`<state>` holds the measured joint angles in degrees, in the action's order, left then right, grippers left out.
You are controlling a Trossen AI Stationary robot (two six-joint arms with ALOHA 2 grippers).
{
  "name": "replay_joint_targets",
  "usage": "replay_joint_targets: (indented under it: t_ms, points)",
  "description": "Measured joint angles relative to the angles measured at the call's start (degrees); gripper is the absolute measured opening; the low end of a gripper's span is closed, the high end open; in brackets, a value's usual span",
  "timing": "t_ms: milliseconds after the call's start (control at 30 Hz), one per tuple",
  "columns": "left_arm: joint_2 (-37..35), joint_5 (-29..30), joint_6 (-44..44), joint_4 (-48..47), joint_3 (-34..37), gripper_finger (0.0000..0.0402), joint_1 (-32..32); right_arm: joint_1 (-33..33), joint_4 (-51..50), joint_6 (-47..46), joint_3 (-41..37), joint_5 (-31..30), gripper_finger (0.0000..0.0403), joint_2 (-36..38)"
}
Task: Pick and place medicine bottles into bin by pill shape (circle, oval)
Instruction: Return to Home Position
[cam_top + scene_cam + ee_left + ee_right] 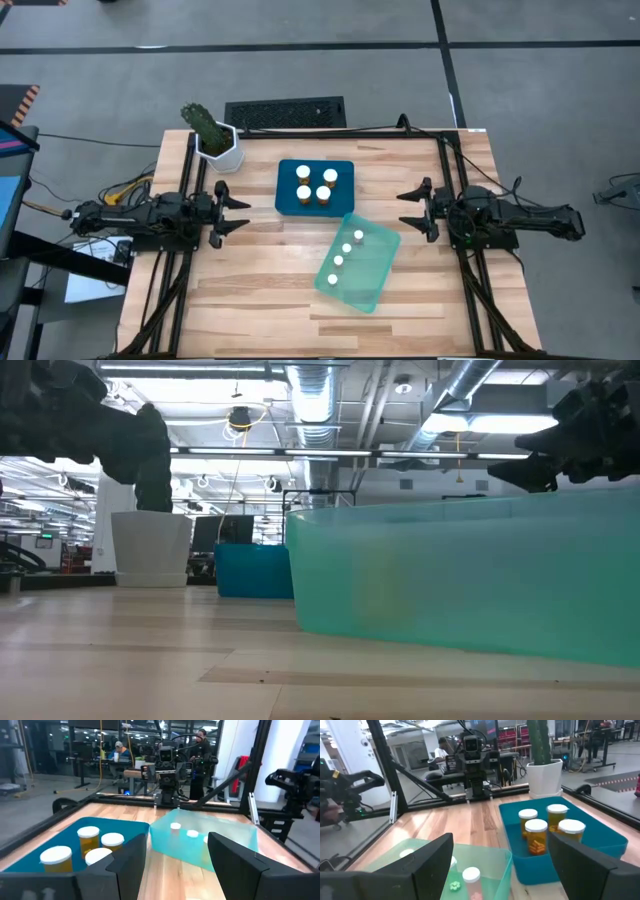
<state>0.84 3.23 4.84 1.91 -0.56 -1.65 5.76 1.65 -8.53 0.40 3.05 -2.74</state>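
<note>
Overhead, left gripper (232, 213) rests half open and right gripper (412, 209) wide open, both empty, at the table (250, 300)'s side edges; amber bottles (316, 187) fill blue bin (284, 200), pale bottles (345, 254) green bin (372, 285); likely light, stiff, slick: grip below caps

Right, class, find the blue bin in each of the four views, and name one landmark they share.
High view: blue bin near the table centre, between the open left gripper and open right gripper.
Low view: left of middle, behind the green bin.
Left wrist view: lower left.
Right wrist view: right side.
Shared landmark: the green bin beside it, in all four.
</note>
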Motion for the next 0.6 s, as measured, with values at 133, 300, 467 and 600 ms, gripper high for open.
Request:
replay_joint_targets:
  t_ms: [133, 300, 467, 600]
  points:
    - [0.0, 0.0, -0.9, 0.1, 0.0, 0.0206, 0.0, 0.0, 0.1, 0.0, 0.0, -0.1, 0.0333, 0.1]
    - [0.0, 0.0, 0.3, 0.2, 0.1, 0.0206, 0.0, 0.0, 0.1, 0.0, 0.0, -0.1, 0.0333, 0.1]
    - [0.0, 0.1, 0.4, 0.2, 0.1, 0.0206, 0.0, 0.0, 0.1, 0.0, 0.0, -0.2, 0.0333, 0.1]
    - [0.0, 0.1, 0.4, 0.2, 0.1, 0.0206, 0.0, 0.0, 0.1, 0.0, 0.0, -0.2, 0.0333, 0.1]
